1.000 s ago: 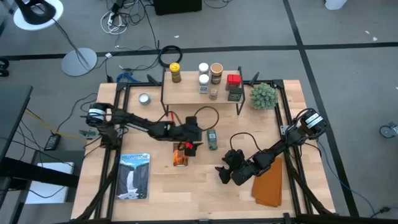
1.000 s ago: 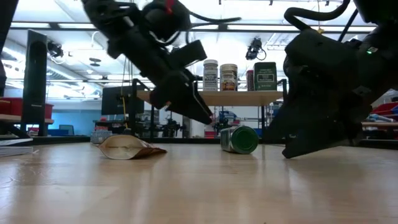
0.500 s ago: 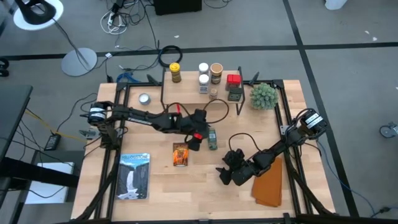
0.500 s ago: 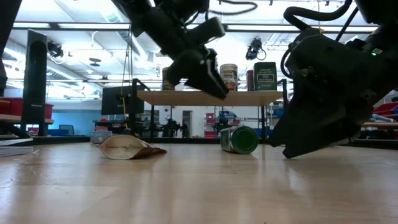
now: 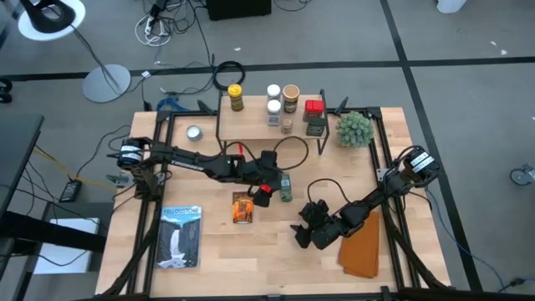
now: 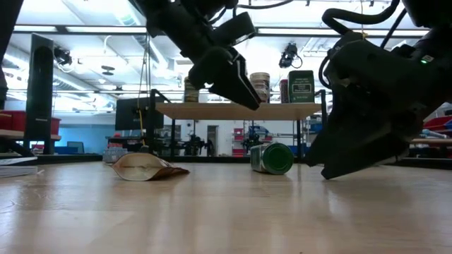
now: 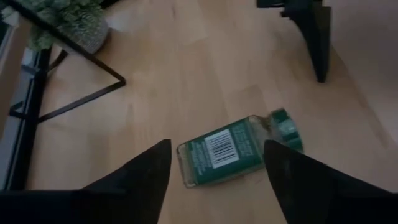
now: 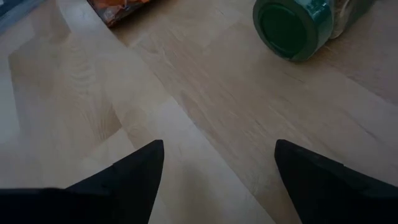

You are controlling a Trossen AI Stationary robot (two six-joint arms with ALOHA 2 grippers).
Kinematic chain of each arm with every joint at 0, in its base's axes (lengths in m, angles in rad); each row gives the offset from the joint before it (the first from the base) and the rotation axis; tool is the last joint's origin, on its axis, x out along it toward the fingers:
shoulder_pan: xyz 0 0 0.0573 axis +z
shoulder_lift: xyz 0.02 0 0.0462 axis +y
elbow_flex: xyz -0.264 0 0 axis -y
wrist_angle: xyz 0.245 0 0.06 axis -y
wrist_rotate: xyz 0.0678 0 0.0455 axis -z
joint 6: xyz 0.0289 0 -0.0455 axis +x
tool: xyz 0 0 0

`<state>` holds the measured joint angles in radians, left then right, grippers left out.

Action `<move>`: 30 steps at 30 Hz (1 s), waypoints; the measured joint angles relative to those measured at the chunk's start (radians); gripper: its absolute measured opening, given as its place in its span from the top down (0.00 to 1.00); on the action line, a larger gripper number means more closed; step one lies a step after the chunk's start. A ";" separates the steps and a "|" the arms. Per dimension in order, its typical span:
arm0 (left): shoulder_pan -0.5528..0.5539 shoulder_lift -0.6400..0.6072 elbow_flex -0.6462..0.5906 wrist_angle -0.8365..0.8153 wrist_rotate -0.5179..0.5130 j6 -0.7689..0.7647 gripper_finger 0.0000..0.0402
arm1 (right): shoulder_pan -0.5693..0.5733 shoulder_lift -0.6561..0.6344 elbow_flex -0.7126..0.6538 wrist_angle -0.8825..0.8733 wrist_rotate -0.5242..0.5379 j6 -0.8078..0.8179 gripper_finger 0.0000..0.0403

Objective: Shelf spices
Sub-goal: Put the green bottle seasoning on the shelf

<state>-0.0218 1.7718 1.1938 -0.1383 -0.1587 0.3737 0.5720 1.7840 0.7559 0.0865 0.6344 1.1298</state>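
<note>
Spices mostly stand on the shelf [image 5: 259, 125] at the far side of the table [image 5: 209, 251] already, while two are left on the wood: a green-lidded jar [image 5: 285, 187] lying on its side near the middle, and an orange packet [image 5: 242, 207] lying flat just beside it, nearer the front edge. The left gripper [image 5: 264, 186] hangs above the table right next to the jar, its fingers spread apart and holding nothing; its own camera looks down between the two fingers at the jar [image 7: 233, 150], which lies crosswise between them, lid [image 7: 285, 126] toward one finger and base toward the other. So the jar's long axis runs roughly along the line from finger to finger, and by my reading the wrist would need to turn before closing across the body. The right gripper [image 5: 301, 236] waits low over the table toward the front, fingers also apart and empty, the jar's lid end [image 8: 292, 26] facing it from farther off. The left arm is clearly nearer.
</note>
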 joint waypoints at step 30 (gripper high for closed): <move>-0.050 0.069 0.193 -0.322 -0.109 0.330 0.18 | 0.073 -0.001 0.000 0.031 -0.003 0.107 0.23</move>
<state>-0.0719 1.8412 1.3864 -0.4603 -0.2674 0.7039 0.6453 1.7833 0.7555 0.1178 0.6317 1.2373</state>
